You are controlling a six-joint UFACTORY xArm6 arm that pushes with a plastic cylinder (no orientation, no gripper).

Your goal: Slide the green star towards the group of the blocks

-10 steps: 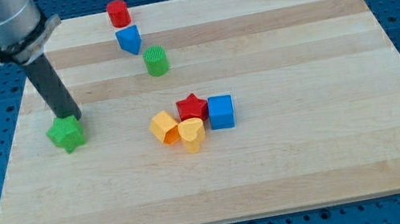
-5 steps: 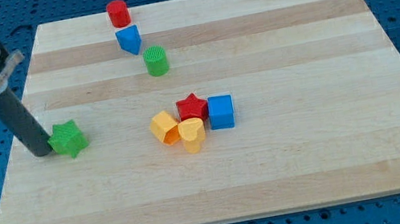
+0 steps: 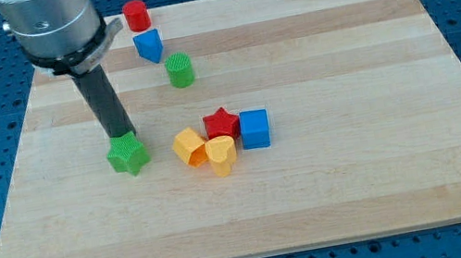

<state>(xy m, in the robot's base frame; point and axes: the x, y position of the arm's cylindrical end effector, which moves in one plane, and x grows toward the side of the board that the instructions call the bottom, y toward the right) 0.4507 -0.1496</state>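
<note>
The green star (image 3: 128, 154) lies on the wooden board (image 3: 357, 155), left of centre. My tip (image 3: 122, 133) touches the star's upper edge, with the rod rising up and to the left. Just to the star's right lies a tight group: an orange hexagon block (image 3: 187, 146), a yellow heart block (image 3: 222, 154), a red star (image 3: 221, 123) and a blue cube (image 3: 255, 129). A small gap separates the green star from the orange block.
Near the view's top stand a red cylinder (image 3: 135, 15), a blue wedge-like block (image 3: 148, 45) and a green cylinder (image 3: 180, 69). A blue perforated table surrounds the board.
The green star has slid right, from the board's left side to near the orange block. My tip moved from the star's left side to its upper edge.
</note>
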